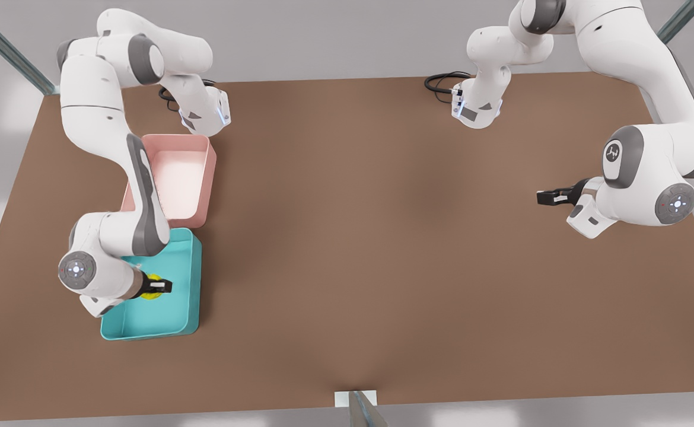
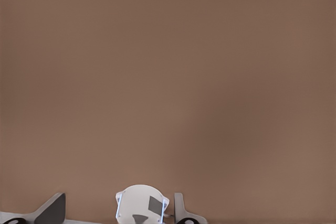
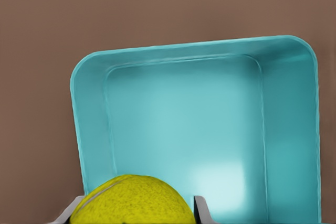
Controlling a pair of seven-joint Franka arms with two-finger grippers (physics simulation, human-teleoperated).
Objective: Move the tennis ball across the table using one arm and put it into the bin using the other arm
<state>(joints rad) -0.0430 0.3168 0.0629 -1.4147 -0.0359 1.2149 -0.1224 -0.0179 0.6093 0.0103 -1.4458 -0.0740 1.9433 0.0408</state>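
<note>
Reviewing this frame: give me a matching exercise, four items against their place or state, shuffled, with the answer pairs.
Items:
1. tennis ball
2. bin
3. pink tray
4. left gripper

States:
A. over bare table, holding nothing
B. teal, under the right gripper
C. gripped above the teal tray
D. next to the bin, farther from the camera

Pairs: 1-C, 2-B, 3-D, 4-A

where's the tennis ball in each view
Front view: the small yellow-green fuzzy tennis ball sits between the right gripper fingers, over the teal rectangular plastic bin, near the front view's left.
Right wrist view: the ball is close up between the fingers, above the bin floor.
Left wrist view: bare brown table; no ball.
Shared landmark: the teal bin's rim and the table.
</note>
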